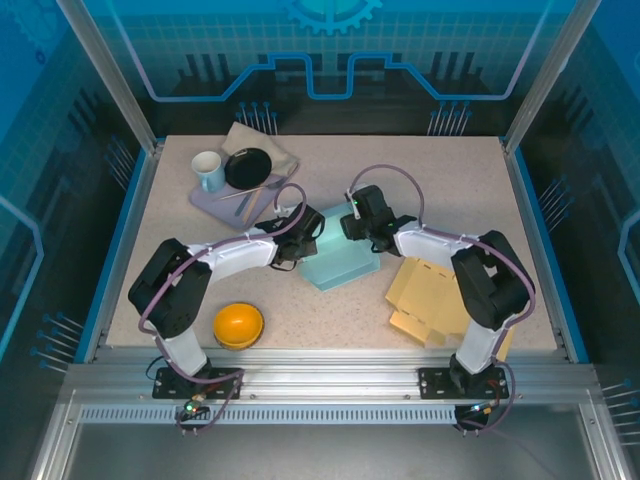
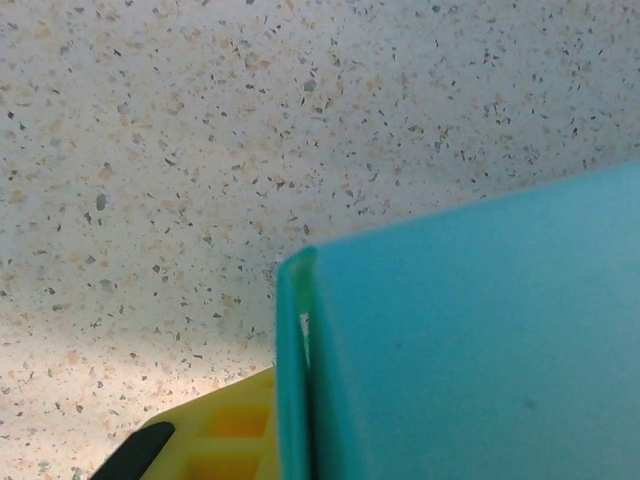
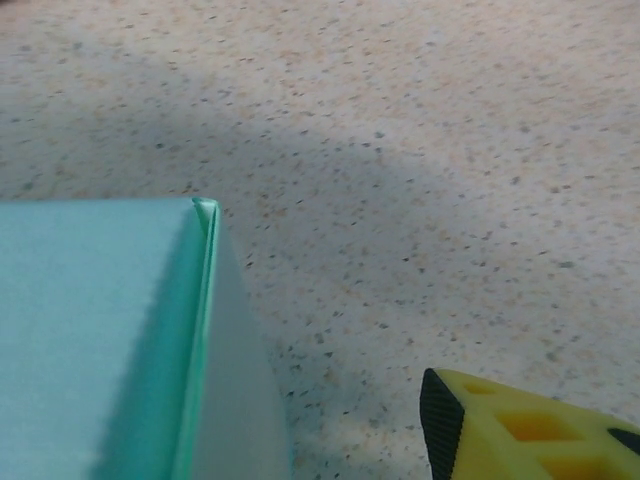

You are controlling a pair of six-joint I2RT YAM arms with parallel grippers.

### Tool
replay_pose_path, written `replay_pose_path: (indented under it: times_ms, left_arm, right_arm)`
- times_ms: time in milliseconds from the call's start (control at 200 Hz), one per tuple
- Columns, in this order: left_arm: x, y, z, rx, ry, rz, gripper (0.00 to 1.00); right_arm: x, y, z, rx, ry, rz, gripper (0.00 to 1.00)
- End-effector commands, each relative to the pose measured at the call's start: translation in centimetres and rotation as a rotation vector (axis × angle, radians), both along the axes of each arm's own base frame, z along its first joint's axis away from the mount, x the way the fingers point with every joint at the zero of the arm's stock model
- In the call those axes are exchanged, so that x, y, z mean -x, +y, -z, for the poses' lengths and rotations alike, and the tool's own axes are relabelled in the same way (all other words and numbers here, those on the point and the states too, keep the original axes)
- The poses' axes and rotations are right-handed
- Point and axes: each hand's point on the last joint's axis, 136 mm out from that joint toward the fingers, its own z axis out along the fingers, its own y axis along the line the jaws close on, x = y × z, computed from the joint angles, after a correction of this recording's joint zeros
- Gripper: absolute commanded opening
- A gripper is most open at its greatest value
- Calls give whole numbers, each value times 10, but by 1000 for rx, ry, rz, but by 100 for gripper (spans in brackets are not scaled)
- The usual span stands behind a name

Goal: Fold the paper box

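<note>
The left gripper (image 1: 303,241) pinches the wall of the teal paper box (image 1: 345,268), which lies just left of the unclenched right gripper (image 1: 351,228).

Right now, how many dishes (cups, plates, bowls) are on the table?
3. A cup and a black plate sit on the tray at the far left; an orange bowl sits near the left arm's base. The arms may hide more.

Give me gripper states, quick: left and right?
Left gripper: closed on the teal paper box wall.
Right gripper: open, visible finger clear of the box.
</note>
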Motion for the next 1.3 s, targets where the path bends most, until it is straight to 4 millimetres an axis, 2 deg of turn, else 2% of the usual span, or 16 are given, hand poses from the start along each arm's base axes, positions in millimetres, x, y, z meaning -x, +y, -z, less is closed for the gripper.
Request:
replay_pose_path:
  times_ms: [0,285,435,690,885,1045,1296]
  left_arm:
    - [12,19,7,-58,68,-32,15]
    - [12,19,8,-45,79,-44,15]
    - [12,20,8,-46,82,-47,15]
    - [12,22,13,-46,95,-51,15]
    - [13,24,18,-57,104,-54,15]
    - [14,24,19,-52,106,-57,15]
    - [15,24,19,-43,110,-56,15]
  right_arm:
    - [-7,-17,-2,-35,1,-11,54]
    - [9,-9,21,22,86,-48,54]
    - [18,-3,26,-14,116,-75,55]
    - [42,26,20,-120,163,-197,59]
    - [50,35,3,-184,175,-215,62]
    - [47,29,-6,-147,169,-187,62]
    - [43,24,22,-61,193,-178,61]
